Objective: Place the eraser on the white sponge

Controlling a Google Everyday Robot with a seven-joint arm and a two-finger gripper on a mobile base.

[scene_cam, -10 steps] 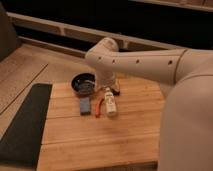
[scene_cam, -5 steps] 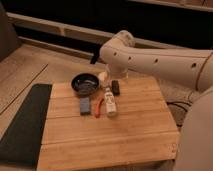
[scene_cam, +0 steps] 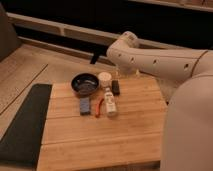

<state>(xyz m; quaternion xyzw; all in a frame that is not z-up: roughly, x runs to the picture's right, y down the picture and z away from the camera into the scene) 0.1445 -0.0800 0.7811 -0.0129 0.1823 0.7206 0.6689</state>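
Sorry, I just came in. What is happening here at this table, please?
A one-armed robot is working over a wooden board. Its gripper hangs at the back of the board, high up behind the eraser, which lies flat beside the white cup. The white sponge, where the eraser should go, lies further left, in front of the black pan, with a red pen and a white bottle to its right. The eraser is not yet on it.

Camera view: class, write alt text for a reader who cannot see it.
The robot's hand hangs beyond a wooden board, away from the eraser, which lies beside a cup. The sponge lies in front of a pan, near a pen and bottle.
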